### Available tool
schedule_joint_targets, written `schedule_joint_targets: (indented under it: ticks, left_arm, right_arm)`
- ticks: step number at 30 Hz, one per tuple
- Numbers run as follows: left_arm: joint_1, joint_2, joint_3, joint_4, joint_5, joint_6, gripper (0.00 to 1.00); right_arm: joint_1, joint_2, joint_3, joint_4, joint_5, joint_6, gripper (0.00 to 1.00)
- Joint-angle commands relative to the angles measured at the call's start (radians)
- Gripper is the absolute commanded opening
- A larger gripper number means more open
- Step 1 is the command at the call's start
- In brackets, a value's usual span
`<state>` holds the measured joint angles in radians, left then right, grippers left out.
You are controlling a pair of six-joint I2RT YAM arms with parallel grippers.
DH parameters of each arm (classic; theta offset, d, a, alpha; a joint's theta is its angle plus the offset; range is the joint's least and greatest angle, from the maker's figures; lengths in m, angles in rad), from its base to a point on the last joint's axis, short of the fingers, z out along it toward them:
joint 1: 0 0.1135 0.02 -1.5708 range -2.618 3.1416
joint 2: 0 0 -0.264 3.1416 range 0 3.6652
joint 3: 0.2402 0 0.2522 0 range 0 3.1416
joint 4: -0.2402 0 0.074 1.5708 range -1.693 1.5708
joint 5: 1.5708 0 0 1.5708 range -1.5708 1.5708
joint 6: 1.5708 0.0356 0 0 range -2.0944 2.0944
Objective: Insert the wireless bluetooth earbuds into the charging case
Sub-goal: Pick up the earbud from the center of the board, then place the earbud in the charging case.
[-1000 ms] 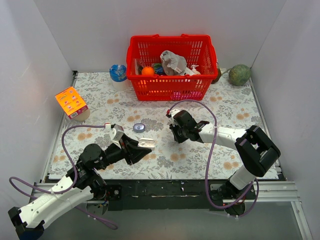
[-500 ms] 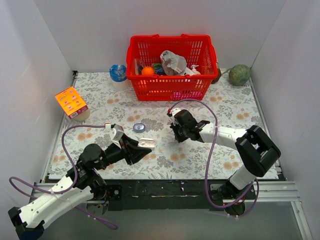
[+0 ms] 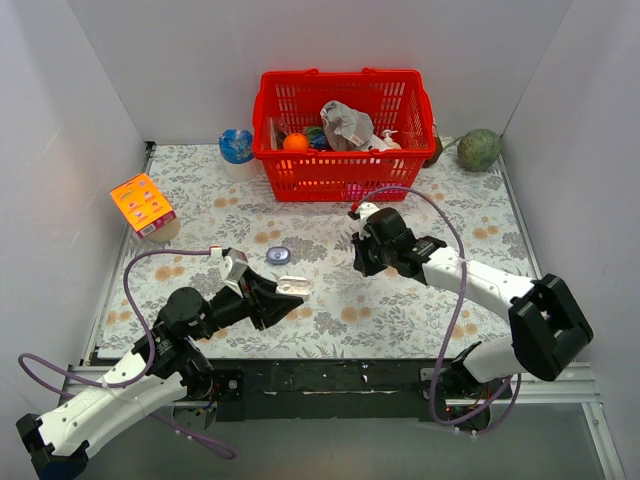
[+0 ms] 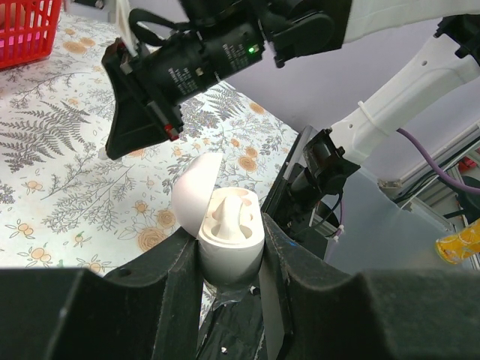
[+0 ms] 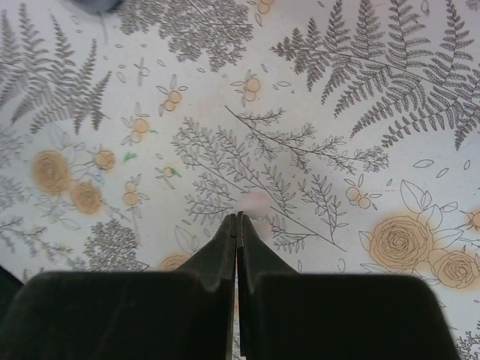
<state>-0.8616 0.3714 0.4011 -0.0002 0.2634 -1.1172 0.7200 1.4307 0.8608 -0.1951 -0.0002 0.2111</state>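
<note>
My left gripper (image 4: 229, 259) is shut on the charging case (image 4: 229, 232), a glossy white oval shell with its lid open; in the top view the case (image 3: 291, 288) is held well above the floral mat. My right gripper (image 5: 238, 217) is shut and hovers over the mat right of centre (image 3: 359, 265); it also shows in the left wrist view (image 4: 135, 135), beyond the case. A pale pinkish blur (image 5: 259, 204) sits at its tips; I cannot tell if it is held. A small blue-purple oval piece (image 3: 278, 256) lies on the mat behind the left gripper.
A red basket (image 3: 345, 185) full of things stands at the back centre. A blue-white cup (image 3: 237, 147) stands left of it, and a green round thing (image 3: 480, 150) is at the back right. An orange box (image 3: 143, 205) lies at the left edge.
My right arm has swung out to the right, and its gripper has risen a little, still shut. The left arm and the case have not moved.
</note>
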Motion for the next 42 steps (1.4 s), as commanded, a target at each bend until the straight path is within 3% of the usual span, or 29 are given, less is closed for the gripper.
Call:
schedule_joint_targets:
  ticks: [1, 6, 13, 19, 23, 26, 29, 42]
  left_arm:
    - [-0.004, 0.011, 0.004, 0.006, 0.000, 0.000, 0.00]
    - [-0.004, 0.017, 0.008, 0.009, -0.010, 0.000, 0.00]
    - [-0.004, -0.055, 0.031, 0.011, -0.096, 0.065, 0.00]
    - [-0.004, -0.023, 0.081, -0.024, -0.072, 0.122, 0.00]
    - [-0.004, 0.026, 0.074, 0.049, 0.026, 0.148, 0.00]
    - [-0.004, 0.079, 0.067, 0.106, 0.088, 0.187, 0.00]
    - [-0.004, 0.136, 0.058, 0.175, 0.209, 0.240, 0.00]
    - [-0.004, 0.282, 0.064, 0.358, 0.415, 0.289, 0.00]
  right_arm:
    - [-0.010, -0.093, 0.044, -0.046, -0.128, 0.022, 0.01]
    - [-0.014, -0.176, 0.038, -0.032, -0.335, 0.046, 0.01]
    - [-0.014, -0.309, 0.113, 0.007, -0.798, 0.120, 0.01]
    - [-0.014, -0.383, 0.129, 0.051, -1.027, 0.207, 0.01]
    - [-0.010, -0.408, 0.155, 0.051, -1.098, 0.231, 0.01]
    - [-0.007, -0.412, 0.219, -0.045, -1.115, 0.189, 0.01]
    - [0.006, -0.411, 0.273, -0.099, -1.104, 0.154, 0.01]
    - [0.035, -0.388, 0.322, -0.273, -1.034, 0.071, 0.01]
